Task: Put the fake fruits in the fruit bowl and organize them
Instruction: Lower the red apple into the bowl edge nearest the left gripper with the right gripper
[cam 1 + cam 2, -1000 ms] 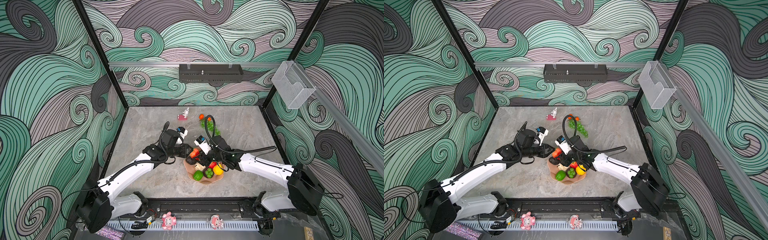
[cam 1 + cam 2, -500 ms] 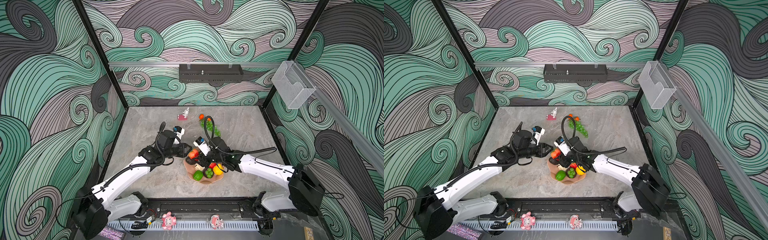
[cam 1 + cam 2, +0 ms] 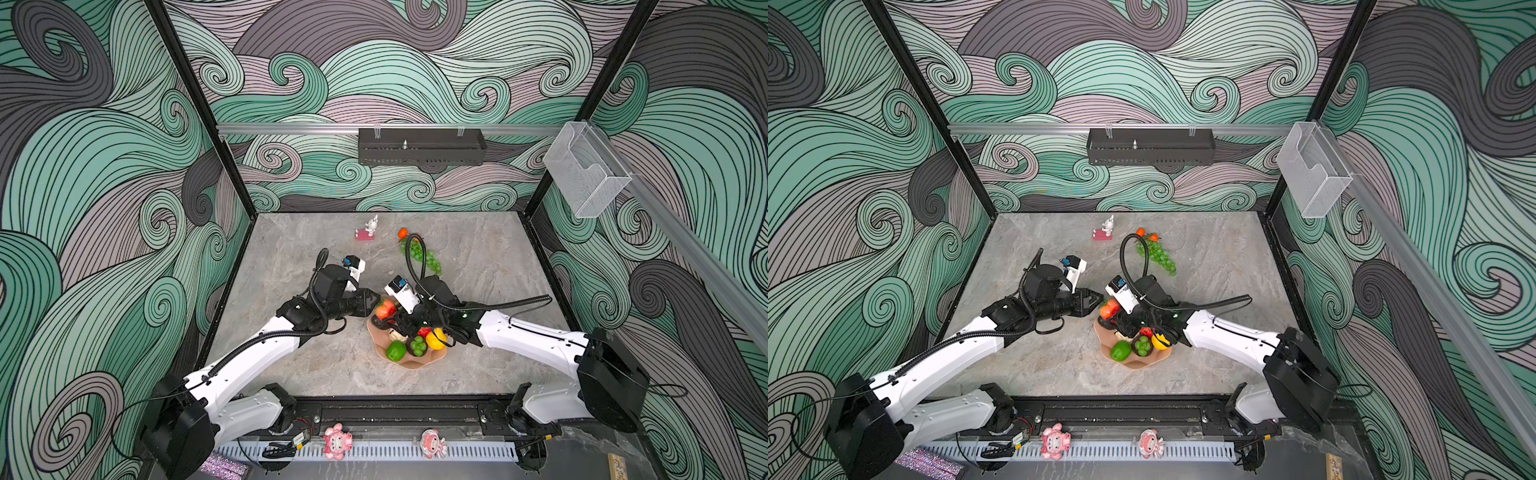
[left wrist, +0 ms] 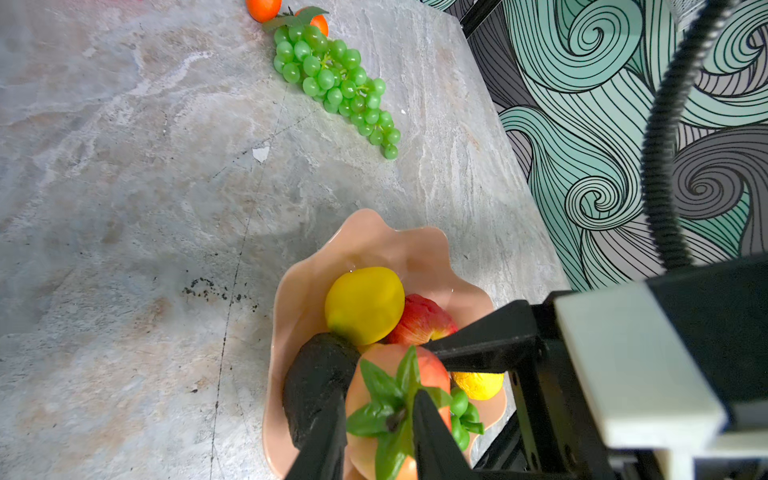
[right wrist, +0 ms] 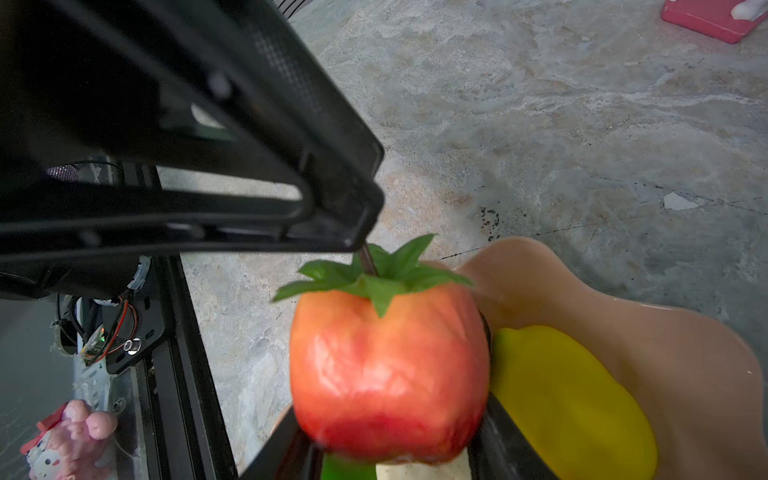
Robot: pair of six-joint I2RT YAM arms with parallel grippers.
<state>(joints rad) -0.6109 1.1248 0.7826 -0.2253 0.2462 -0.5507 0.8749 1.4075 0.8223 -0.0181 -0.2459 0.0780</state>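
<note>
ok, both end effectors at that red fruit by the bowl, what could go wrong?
1. The right end effector grips the fruit while the left end effector is at its stem: opposing pulls could snap it or twist the fruit loose.
2. The fruit hangs over the bowl rim, not its middle: dropped here it may roll onto the table.

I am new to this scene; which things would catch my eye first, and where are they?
The right end effector grips a red-orange fruit at the far-left edge of the fruit bowl, and the left end effector flanks its leafy stem. Farther back, a green grape bunch lies on the table. Swirling teal waves cover the walls.
</note>
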